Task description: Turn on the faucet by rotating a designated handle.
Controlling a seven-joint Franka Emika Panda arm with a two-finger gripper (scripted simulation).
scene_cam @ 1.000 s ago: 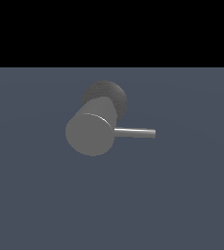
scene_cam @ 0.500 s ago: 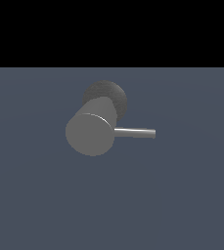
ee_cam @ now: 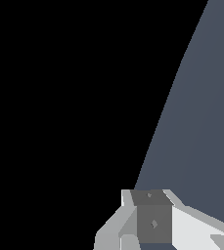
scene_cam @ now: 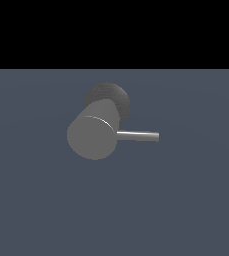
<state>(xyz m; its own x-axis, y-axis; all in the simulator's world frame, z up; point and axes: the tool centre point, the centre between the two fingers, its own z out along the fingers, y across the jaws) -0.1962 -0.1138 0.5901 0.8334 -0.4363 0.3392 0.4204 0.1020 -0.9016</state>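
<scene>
Closest to the wrist camera, you see only the gripper (ee_cam: 155, 229) body, white with a grey block in the middle; the fingers run out of that picture, so you cannot tell whether they are spread or closed. Beyond it lies nothing but bare blue-grey bench (ee_cam: 201, 122) and black void, so the arm is not yet pointed at its target. Out on the bench in the exterior view, the faucet (scene_cam: 93, 135) shows its flat round end face, its darker base (scene_cam: 111, 96) behind. The handle (scene_cam: 138, 135) projects level toward the exterior view's right, with no arm near it. Your step is probably the approach: bring the handle into the wrist view first, then meet the rod near its free tip, where a push likely turns it most easily.
</scene>
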